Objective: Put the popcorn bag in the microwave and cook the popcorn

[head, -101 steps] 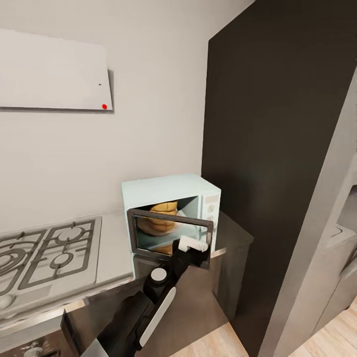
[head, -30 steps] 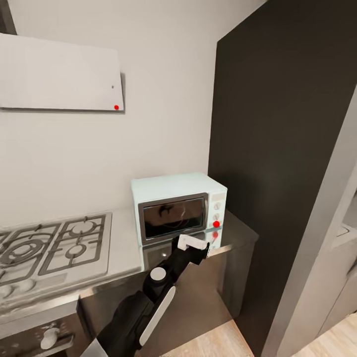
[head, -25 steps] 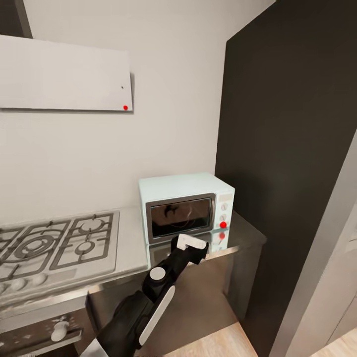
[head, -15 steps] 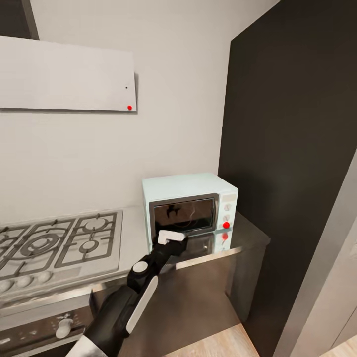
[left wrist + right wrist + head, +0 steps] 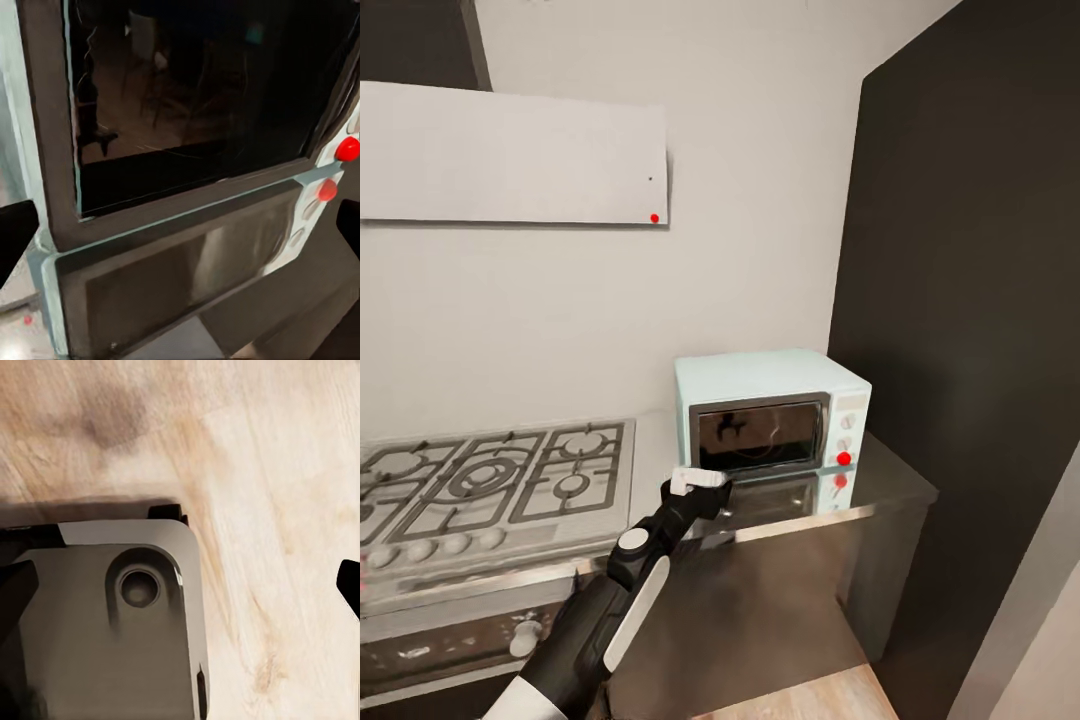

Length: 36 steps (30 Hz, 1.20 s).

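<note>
Mint-blue and boxy, the small microwave (image 5: pixel 772 415) with its dark glass door sits shut on the long grey brushed-steel countertop (image 5: pixel 880 480) in the head view, a red dot lit on its white knob panel, the gas hob with grey grates (image 5: pixel 490 480) to its left. The left gripper (image 5: pixel 698 484) hangs just in front of the door's lower left corner, apart from it; from this angle I cannot tell how its fingers stand. The golden bread is presumably behind the dark glass — I cannot see it. In the left wrist view the door (image 5: pixel 202 97) and its reflection in the steel loom close, and dark fingertips (image 5: pixel 15 232) show at both picture edges, so the pincer looks spread and empty. The risk, as I judge it: a stray nudge of the door's edge could pop it open and stop the heating. The right wrist view shows pale wood floor (image 5: pixel 262 472) and a grey part of the robot's base (image 5: pixel 112 622), with fingertips set wide apart — nothing held.
</note>
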Available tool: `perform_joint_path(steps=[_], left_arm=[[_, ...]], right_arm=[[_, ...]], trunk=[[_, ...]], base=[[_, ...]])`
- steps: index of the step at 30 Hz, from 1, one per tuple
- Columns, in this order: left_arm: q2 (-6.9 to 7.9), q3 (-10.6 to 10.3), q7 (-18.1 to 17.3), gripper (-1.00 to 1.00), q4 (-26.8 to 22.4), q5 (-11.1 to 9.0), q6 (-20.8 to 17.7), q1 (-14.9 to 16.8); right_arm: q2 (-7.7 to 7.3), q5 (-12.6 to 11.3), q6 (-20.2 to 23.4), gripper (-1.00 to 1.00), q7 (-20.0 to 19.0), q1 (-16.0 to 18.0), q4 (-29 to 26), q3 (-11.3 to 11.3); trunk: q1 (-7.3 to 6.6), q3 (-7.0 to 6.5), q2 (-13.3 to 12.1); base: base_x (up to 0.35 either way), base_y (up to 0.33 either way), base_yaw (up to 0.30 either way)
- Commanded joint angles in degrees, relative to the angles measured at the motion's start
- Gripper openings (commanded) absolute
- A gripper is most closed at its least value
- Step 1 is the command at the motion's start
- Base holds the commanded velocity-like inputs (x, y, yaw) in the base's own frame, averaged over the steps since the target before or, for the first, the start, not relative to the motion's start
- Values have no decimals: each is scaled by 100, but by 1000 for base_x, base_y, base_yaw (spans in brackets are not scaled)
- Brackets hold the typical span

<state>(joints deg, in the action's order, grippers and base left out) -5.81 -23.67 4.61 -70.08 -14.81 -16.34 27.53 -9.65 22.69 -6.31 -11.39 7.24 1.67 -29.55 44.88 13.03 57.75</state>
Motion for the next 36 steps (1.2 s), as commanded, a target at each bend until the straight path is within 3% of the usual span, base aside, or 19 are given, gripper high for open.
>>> perform_joint_path(steps=[1,17,18,21,22,23,24,28,29,33,35,36], left_arm=[[6,-14,35,100,-5,-55,-9,7],[35,-116,-5,100,8,-28,294,-72],[29,-205,-11,100,33,-35,286,-72],[1,-793,-23,100,242,-52,271,-72],[-34,-1312,-20,100,461,-68,263,-72],[-44,-1529,-17,100,546,-121,260,-73],[-53,-1846,-16,100,674,-392,258,-71],[-65,-2397,-20,100,1093,-1425,301,-71],[-67,-2613,-21,100,1414,-1731,326,-70],[-112,-2773,-31,100,2645,-2232,561,-82],[-265,-2794,-71,100,3894,-2652,1050,-81],[-354,-2796,-260,100,4670,-2788,1215,-86]], right_arm=[[-3,43,-36,100,0,6,18,-49],[-2,44,-38,100,20,6,18,-44],[-2,45,-38,100,19,6,18,-43],[-1,49,-36,100,15,5,18,-43],[0,50,-32,100,14,4,18,-43],[-1,51,-31,100,14,5,18,-43],[-2,51,-29,100,14,6,18,-43],[-2,51,-36,100,14,6,18,-43],[-2,51,-37,100,14,6,18,-42],[-2,51,-37,100,14,5,18,-42],[-1,51,-37,100,14,6,18,-42],[4,51,-37,100,14,6,18,-42]], trunk=[[1,8,6],[1,8,6],[1,8,6],[1,8,6],[1,8,6],[1,8,6],[1,8,6],[1,8,6],[1,8,6],[1,8,6],[1,8,6],[1,8,6]], base=[[0,0,272],[0,0,269],[0,0,142],[0,0,52],[0,0,15],[0,0,10],[0,0,4],[0,0,1],[0,0,0],[0,0,0],[0,0,0],[0,0,0]])
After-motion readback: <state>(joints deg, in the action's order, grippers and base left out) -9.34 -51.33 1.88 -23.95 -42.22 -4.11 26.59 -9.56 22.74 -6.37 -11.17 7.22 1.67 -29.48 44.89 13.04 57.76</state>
